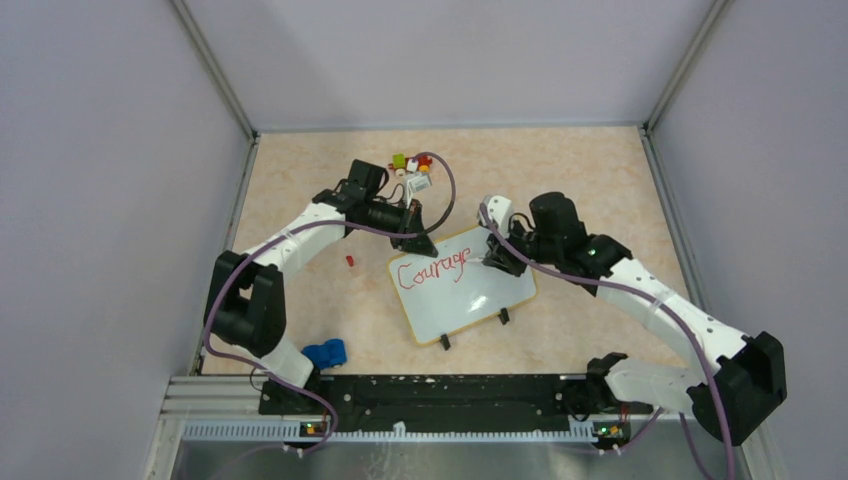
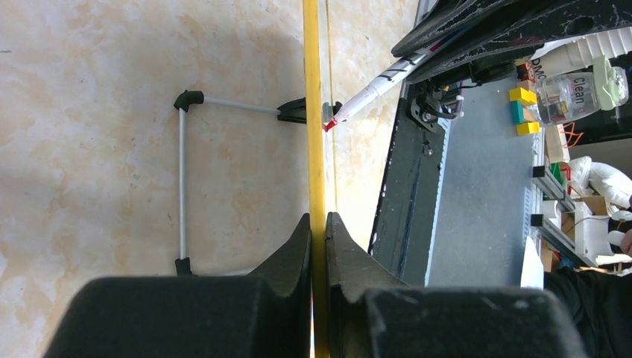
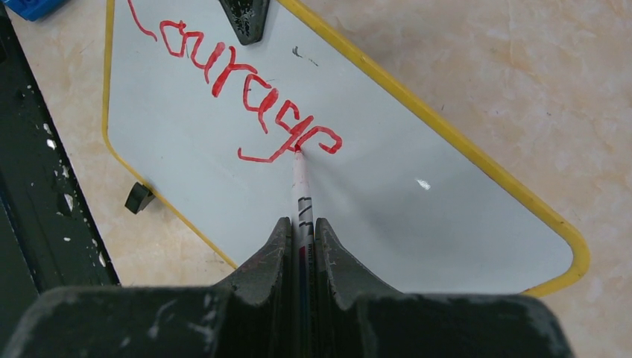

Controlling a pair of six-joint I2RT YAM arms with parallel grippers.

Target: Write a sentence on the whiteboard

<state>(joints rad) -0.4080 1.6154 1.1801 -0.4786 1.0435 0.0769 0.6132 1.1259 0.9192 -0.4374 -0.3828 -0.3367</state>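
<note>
The whiteboard [image 1: 470,295] lies tilted in mid-table, white with a yellow rim [image 3: 447,130]. Of the sentence, only the red word "Courage" [image 1: 432,270] [image 3: 246,89] shows on it. My left gripper [image 1: 420,243] [image 2: 319,218] is shut on the board's far-left edge, the rim [image 2: 313,112] running edge-on between its fingers. My right gripper [image 1: 497,258] [image 3: 302,222] is shut on a white marker [image 3: 300,186]. The marker's red tip touches the board at the end of the last letter. From the left wrist view the marker [image 2: 373,93] slants down to the board.
A blue object [image 1: 325,353] lies near the left arm's base, a small red cap [image 1: 350,260] left of the board, and coloured blocks [image 1: 412,163] at the back. The board's black feet [image 1: 445,341] point toward the black rail [image 1: 440,395]. Grey walls enclose the table.
</note>
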